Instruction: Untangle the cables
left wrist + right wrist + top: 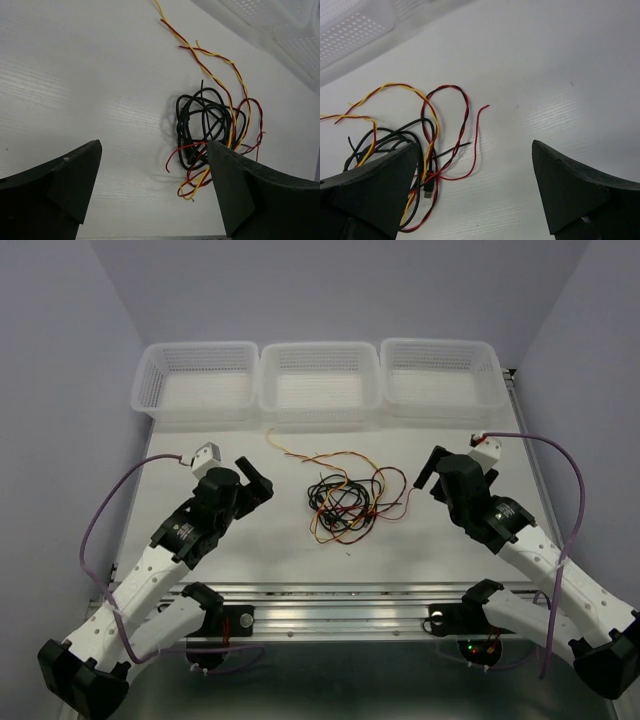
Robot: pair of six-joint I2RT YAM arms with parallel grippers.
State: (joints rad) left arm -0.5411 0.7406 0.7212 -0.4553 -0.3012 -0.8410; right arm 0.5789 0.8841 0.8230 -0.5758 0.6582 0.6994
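Item 1: the cables. Thin black, red and yellow strands lie in 1 loose knot on the white table, near its middle, between the 2 arms. The black loops form the core of the knot, and the red and yellow strands cross over and around them. A twisted red-and-yellow pair trails out of the knot toward the far left and ends short of the middle basket. In the right wrist view 1 red end lies free on the table, and a small black plug shows in the lower part of the knot.

Item 2: the left gripper stands left of the knot, well apart from it, fingers spread wide and holding nothing.

Item 3: the right gripper stands right of the knot, likewise apart from it, fingers spread wide and holding nothing.

Item 4: 3 white perforated baskets sit side by side along the far edge of the table: left basket, middle basket, right basket. None touches the cables.

Item 5: a thick purple lead runs along each arm, left and right.
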